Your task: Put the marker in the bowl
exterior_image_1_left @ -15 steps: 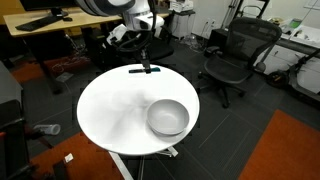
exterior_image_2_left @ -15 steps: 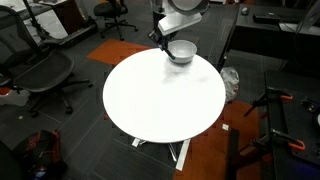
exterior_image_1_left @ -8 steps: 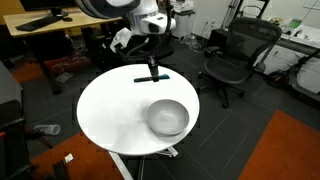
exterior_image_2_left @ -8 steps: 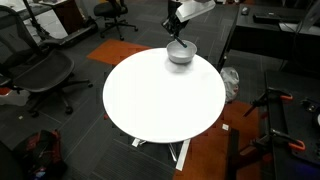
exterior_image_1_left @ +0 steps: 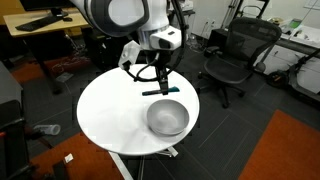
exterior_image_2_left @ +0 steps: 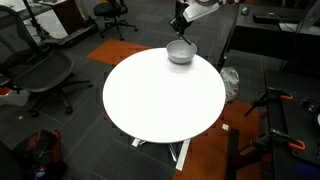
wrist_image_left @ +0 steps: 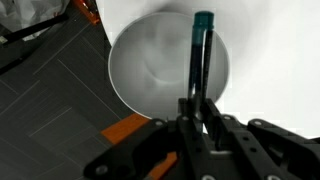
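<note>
My gripper point(wrist_image_left: 197, 108) is shut on the marker point(wrist_image_left: 199, 55), a thin dark stick with a teal end that points away from the wrist. In the wrist view the marker hangs right over the light grey bowl point(wrist_image_left: 150, 65). In an exterior view the gripper point(exterior_image_1_left: 163, 86) holds the marker point(exterior_image_1_left: 162, 92) level just above the far rim of the bowl point(exterior_image_1_left: 167, 119). In the other exterior view the gripper point(exterior_image_2_left: 183, 33) is above the bowl point(exterior_image_2_left: 180, 53) at the far edge of the round white table point(exterior_image_2_left: 160, 100).
The round white table point(exterior_image_1_left: 110, 110) stands on dark carpet. Black office chairs point(exterior_image_1_left: 232, 60) point(exterior_image_2_left: 45, 75) stand around it. Desks point(exterior_image_1_left: 40, 25) are at the back. An orange mat point(wrist_image_left: 125, 128) lies on the floor beside the table.
My gripper has carried the marker from the table's far edge toward the bowl. It now hangs over the bowl.
</note>
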### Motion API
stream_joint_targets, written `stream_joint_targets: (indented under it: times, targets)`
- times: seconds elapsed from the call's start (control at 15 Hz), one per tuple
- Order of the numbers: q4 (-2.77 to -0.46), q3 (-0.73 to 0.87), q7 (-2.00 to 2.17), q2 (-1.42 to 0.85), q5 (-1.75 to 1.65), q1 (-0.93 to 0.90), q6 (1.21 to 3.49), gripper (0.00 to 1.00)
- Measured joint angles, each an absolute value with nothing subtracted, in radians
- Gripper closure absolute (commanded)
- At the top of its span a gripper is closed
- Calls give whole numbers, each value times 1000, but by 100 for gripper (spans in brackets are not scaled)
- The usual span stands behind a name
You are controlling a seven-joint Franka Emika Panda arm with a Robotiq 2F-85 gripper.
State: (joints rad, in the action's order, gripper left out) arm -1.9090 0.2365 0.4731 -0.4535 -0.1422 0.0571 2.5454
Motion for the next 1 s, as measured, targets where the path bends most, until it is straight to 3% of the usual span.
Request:
stream_joint_targets:
  times: [0.87,0.93,1.0]
  targets:
    - [-1844,269,473,-599,-100,101,2638,95]
    - [-1832,269,473,-608,-90,102,2638,56]
    - [-1819,269,473,-618,-82,102,2638,54]
